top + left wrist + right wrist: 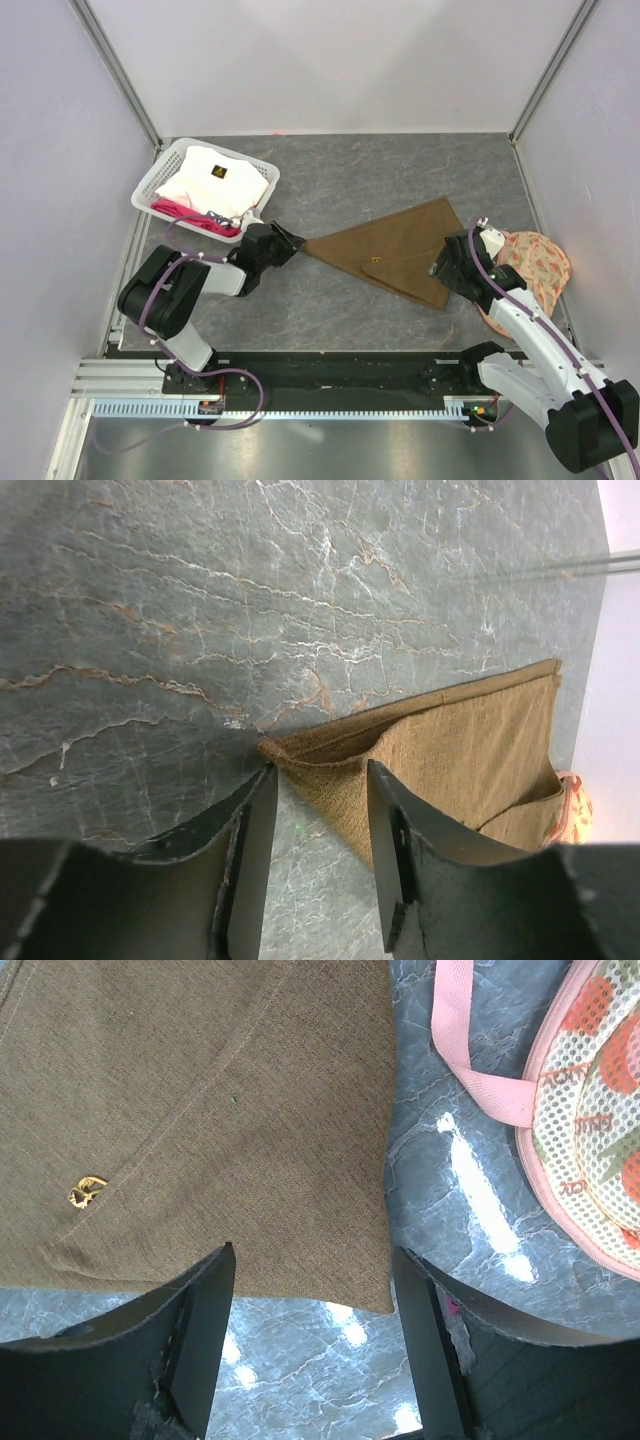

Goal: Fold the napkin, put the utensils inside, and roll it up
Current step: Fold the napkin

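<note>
The napkin (400, 250) is laid on the grey table (400, 170), folded into a triangle. Its left tip is straddled, not clamped, by the 2 narrowly parted fingers of the left gripper (320, 775). The right gripper (312, 1260) is held wide apart over the napkin's right edge. Only a small gold part of the spoon (87, 1191) is shown, by a seam. The black label (215, 172) on the white cloth (238, 188) cannot be read.

Top view high above, looking down, wrist views close, all sharing the napkin (395, 250)
</note>
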`<state>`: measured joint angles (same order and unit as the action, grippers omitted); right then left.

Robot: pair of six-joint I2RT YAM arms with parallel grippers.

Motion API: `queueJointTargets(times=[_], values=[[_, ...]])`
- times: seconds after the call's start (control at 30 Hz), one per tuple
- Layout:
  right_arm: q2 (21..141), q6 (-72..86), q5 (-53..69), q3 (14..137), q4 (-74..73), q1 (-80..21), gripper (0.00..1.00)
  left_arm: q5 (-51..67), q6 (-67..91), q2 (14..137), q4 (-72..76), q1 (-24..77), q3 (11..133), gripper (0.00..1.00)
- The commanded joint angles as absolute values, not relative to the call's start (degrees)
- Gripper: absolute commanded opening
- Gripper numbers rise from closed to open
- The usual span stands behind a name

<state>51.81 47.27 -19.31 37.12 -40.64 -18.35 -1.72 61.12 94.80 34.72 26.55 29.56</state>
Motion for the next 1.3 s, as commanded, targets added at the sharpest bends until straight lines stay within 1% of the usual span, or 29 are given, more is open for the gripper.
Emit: queueJointTargets(times=[0.0,0.1,0.13,0.27,0.33,0.4,0.57,0.6,0.63,0.77,0.83,1.13,1.17,1.27], values=[[51.9,46.2,-19.2,38.4,-38.9,-18.2,0.73,-2.4,65.0,97.5,30.1,27.2,29.5,0.47],[52.1,46.1,-18.9,38.4,-38.7,-18.2,0.73,-2.6,64.9,98.1,29.8,27.3,29.7,0.43],[52.3,46.1,-18.8,38.5,-38.7,-18.3,0.73,-2.5,64.7,98.4,29.7,27.3,29.9,0.39],[52.3,46.1,-19.0,38.7,-38.5,-18.3,0.73,-2.4,64.5,99.5,29.1,27.5,30.4,0.36],[52.2,46.1,-19.0,38.7,-38.3,-18.2,0.73,-2.5,64.3,99.5,28.0,27.6,30.5,0.33],[52.3,46.1,-18.9,38.6,-38.2,-18.3,0.73,-3.0,64.0,99.4,27.3,27.7,30.5,0.33],[52.7,45.9,-18.5,38.4,-37.7,-18.3,0.73,-2.8,62.7,99.9,27.0,27.8,30.8,0.25],[52.8,45.7,-18.5,38.5,-37.6,-18.3,0.73,-2.6,62.4,100.3,27.0,27.8,31.0,0.22],[53.0,45.6,-18.5,38.5,-37.5,-18.3,0.73,-2.5,62.1,100.5,27.0,27.8,31.3,0.16],[53.4,45.0,-18.1,38.6,-36.9,-18.3,0.73,-2.3,60.2,101.0,26.8,28.2,31.7,0.08],[53.7,44.8,-17.6,38.5,-36.7,-18.2,0.73,-2.4,59.4,100.9,26.7,28.2,31.8,0.02],[54.1,43.3,-18.0,39.5,-36.1,-18.3,0.73,-0.2,51.6,98.9,29.4,28.6,33.3,0.02],[54.3,43.0,-18.5,40.2,-35.9,-18.2,0.73,2.2,51.1,98.1,30.0,29.0,33.7,0.02],[55.7,41.6,-19.9,41.6,-35.5,-18.2,0.73,3.7,48.8,97.2,30.2,31.4,36.6,0.02]])
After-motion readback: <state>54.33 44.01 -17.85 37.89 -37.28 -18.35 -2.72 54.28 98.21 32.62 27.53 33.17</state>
